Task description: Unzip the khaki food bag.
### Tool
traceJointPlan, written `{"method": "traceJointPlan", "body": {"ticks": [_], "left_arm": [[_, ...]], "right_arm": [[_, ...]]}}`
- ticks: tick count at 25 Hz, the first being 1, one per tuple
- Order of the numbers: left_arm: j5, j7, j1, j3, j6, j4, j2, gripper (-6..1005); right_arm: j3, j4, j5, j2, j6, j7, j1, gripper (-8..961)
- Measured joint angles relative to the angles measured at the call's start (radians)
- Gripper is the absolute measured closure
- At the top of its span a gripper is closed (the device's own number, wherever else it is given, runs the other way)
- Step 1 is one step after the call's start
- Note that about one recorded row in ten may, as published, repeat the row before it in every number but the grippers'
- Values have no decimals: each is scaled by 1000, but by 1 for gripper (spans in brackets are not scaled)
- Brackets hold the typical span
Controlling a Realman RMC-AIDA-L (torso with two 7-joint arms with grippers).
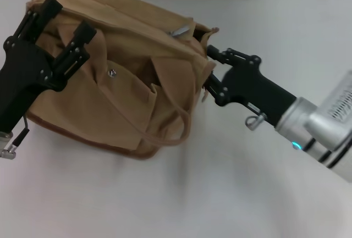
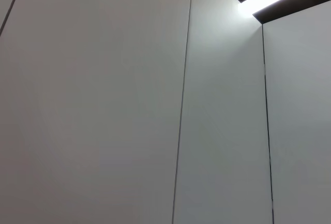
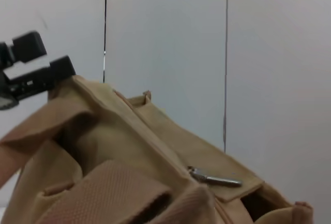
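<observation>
Head view | left pincer [image 1: 66, 21] spread over khaki food bag [image 1: 121, 84] | right pincer [image 1: 212, 73] at its end

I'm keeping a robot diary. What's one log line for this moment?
khaki food bag: zipped | left hand: open at its left end | right hand: at right end | silver pull: untouched

The khaki food bag [image 1: 118, 78] fills the table [image 1: 181, 199] from 9 to 12 o'clock. The left gripper [image 1: 58, 32], fingers spread, straddles the bag's top edge at 10 o'clock and blocks that end. The right gripper [image 1: 208, 73] presses against the bag's end at 2 o'clock, closing that side. A strap handle [image 1: 165, 133] loops out toward 6 o'clock. Bare tabletop lies open from 4 to 7 o'clock. The silver zipper pull [image 1: 180, 31] at 1 o'clock lies uncovered from above.
</observation>
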Motion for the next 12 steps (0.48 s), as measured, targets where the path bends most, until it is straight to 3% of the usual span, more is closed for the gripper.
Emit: {"method": "traceJointPlan", "body": {"ticks": [8,12], "left_arm": [[1,0,0,0,-6,0,0,186],[2,1,-1,0,-7,-4,0,186]], "right_arm": [[4,10,0,2,18,-3,3,858],[24,10,0,2,-13,-3,-18,890]]}}
